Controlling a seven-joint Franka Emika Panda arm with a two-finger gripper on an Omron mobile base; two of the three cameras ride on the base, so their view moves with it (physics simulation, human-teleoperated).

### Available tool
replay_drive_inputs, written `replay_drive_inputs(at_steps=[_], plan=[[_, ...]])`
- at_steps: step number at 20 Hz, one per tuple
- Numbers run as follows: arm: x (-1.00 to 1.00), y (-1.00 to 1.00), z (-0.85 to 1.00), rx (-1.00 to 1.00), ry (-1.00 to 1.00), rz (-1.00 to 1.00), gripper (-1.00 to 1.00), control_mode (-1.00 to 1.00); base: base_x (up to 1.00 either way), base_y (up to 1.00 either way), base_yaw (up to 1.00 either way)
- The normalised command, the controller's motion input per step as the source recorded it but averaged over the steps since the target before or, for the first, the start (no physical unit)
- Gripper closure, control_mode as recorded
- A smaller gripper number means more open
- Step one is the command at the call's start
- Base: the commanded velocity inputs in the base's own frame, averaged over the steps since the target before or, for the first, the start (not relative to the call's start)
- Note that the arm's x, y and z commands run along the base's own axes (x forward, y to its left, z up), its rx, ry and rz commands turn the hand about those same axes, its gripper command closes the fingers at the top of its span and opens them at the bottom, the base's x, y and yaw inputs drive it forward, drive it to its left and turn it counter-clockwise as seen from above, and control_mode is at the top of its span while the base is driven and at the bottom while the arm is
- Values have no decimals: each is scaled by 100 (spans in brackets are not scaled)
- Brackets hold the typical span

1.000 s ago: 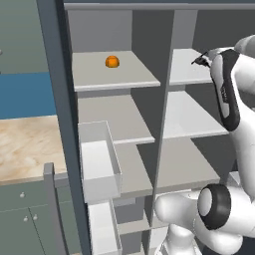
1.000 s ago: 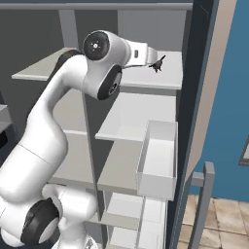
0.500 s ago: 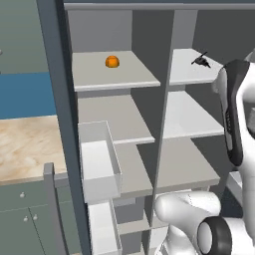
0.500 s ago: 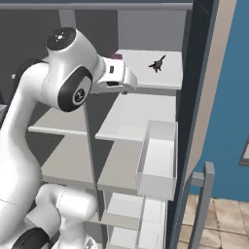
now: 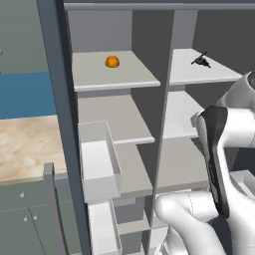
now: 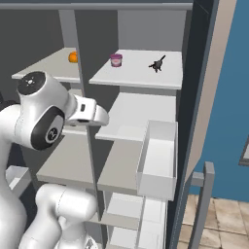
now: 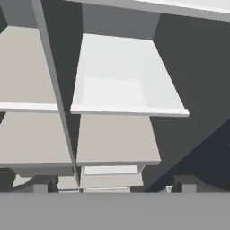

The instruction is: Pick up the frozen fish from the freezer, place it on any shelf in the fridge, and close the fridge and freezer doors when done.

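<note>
Glossy white rounded arm [image 6: 44, 121] segments with dark joint bands and round dark caps.

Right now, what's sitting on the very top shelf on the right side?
On the top right shelf sit a small dark fish and a pink cup. In the left base view the middle divider hides the cup, so there the fish stands alone.

I found no readable text, labels, brands or numbers anywhere in front of me; the shelves and doors carried plain, unmarked surfaces, and the pale label on the pink cup was too small to read.
</note>
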Motion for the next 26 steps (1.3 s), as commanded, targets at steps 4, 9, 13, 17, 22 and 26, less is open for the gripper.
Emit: replay_drive_inputs(at_steps=[4, 9, 13, 17, 22, 26], plan=[[0, 27, -24, 24, -3, -3, -100, -100, 0, 0, 0], [0, 0, 0, 13, 0, 0, -100, -100, 0, 0, 0], [0, 0, 0, 0, 0, 0, -100, -100, 0, 0, 0], [0, 0, 0, 0, 1, 0, -100, -100, 0, 0, 0], [0, 0, 0, 0, 0, 0, -100, -100, 0, 0, 0], [-2, 0, 0, 0, 0, 0, -100, 100, -3, 0, 0]])
